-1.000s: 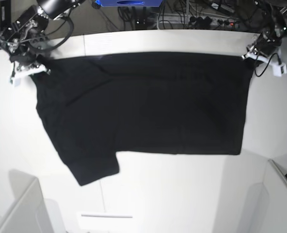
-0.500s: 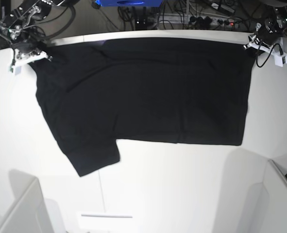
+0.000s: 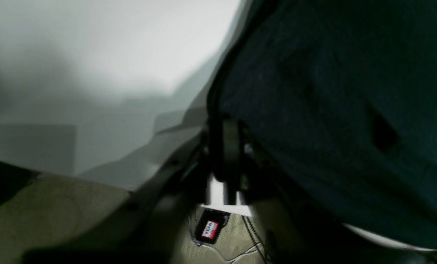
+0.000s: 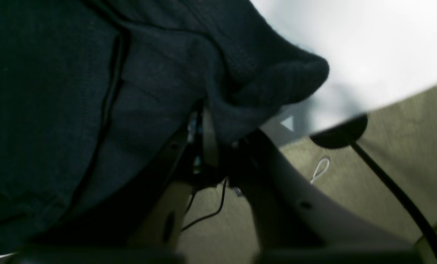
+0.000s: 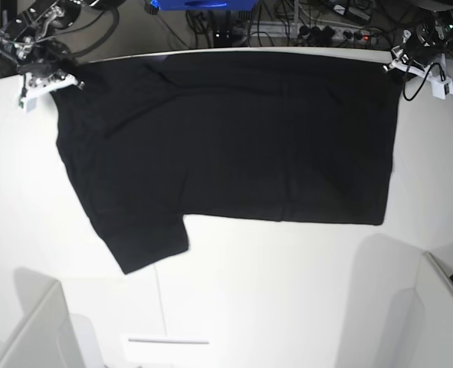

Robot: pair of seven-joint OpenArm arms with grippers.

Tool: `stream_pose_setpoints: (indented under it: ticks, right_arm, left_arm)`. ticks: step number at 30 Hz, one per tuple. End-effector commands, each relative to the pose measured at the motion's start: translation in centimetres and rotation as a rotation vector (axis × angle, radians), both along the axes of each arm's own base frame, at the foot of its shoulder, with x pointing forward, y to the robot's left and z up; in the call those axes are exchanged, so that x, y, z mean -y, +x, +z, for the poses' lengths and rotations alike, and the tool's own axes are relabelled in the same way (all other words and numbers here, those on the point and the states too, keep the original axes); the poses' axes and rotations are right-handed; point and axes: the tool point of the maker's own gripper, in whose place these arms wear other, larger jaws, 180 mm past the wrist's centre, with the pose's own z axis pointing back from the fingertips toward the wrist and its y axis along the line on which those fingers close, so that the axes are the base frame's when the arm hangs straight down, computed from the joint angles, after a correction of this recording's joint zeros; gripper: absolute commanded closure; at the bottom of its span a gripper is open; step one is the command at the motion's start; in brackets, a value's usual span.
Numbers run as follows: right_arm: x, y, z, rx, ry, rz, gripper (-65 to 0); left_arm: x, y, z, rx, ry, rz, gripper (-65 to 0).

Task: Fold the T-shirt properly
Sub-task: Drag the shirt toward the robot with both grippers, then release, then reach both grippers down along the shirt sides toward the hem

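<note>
T-shirt (image 5: pixel 234 138) pulled farther back, both claws at its far corners.

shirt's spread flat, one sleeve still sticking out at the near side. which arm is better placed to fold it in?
Probably the right. The sleeve juts from the T-shirt on the base view's left, the right pincer side. The left pincer sits at the opposite far corner, across the whole shirt.
</note>
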Motion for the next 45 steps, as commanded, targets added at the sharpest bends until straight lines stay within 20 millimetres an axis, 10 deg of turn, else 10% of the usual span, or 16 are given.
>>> stream_pose_setpoints:
  ticks: [1, 4, 8, 19, 26, 29, 33, 37, 45]
  right_arm:
    - [1.0, 0.6, 1.0, 0.035, -0.039, -0.001, -13.5]
    - [0.9, 0.4, 0.9, 0.03, -0.045, 0.025, -26.1]
    - [1.0, 0.4, 1.1, 0.039, -0.066, 0.082, -29.3]
    - [5.1, -1.9, 2.0, 0.019, -0.132, -0.025, -30.0]
    - [3.6, -0.8, 1.7, 0.026, -0.109, 0.028, -29.7]
    - [3.4, -0.7, 1.5, 0.024, -0.102, 0.031, -29.4]
    - [3.4, -0.7, 1.5, 0.026, -0.102, 0.028, -29.6]
    - [3.4, -0.8, 1.5, 0.024, -0.102, 0.028, -30.0]
    - [4.7, -1.0, 2.1, 0.014, -0.138, 0.048, -34.5]
  left_arm:
    - [-0.8, 0.0, 0.8, 0.016, 0.032, -0.002, -17.8]
    - [-0.7, 0.2, 1.2, 0.024, 0.042, -0.013, -41.8]
    - [-1.1, 0.7, 2.2, 0.05, 0.061, -0.015, -57.3]
    - [-6.5, 0.5, 7.2, 0.142, 0.207, 0.097, -57.1]
    - [-2.8, 2.5, 6.4, 0.155, 0.151, -0.004, -56.4]
    - [1.7, 4.6, 6.0, 0.193, 0.084, -0.1, -41.5]
    - [6.5, 7.5, 5.1, 0.234, -0.008, -0.185, -0.3]
    - [8.7, 10.1, 3.0, 0.229, -0.09, -0.204, 0.0]
    - [6.2, 10.2, -1.6, 0.069, 0.044, -0.195, 0.0]
